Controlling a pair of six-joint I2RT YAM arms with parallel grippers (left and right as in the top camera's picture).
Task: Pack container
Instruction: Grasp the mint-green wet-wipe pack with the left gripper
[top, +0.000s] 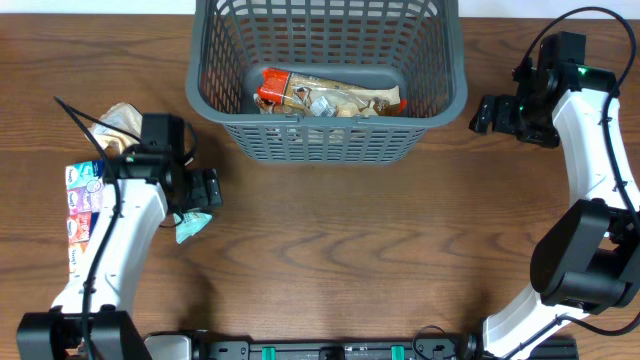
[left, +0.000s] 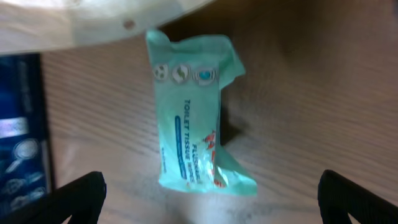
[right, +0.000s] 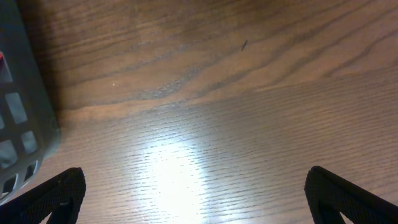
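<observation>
- Now, overhead: the basket (top: 330, 142) sits far centre. It is stiff slotted plastic, probably best held by its thick rim, and snack packs (top: 330, 95) lie inside.
- Left wrist: the left claw (left: 214, 199) is spread wide and empty over a mint-green tissue pack (left: 193, 118). That looks like soft, light, crinkly film, so pinch across the middle.
- Right wrist: the right claw (right: 193, 199) is released and empty, with the basket corner (right: 25, 81) at left on the glossy wooden table (right: 217, 93).

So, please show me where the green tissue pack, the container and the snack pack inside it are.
green tissue pack (left: 189, 124), left wrist view, middle of the printed wrapper.
container (top: 330, 121), overhead view, front rim.
snack pack (top: 330, 97), overhead view, middle of the wrapper.
</observation>
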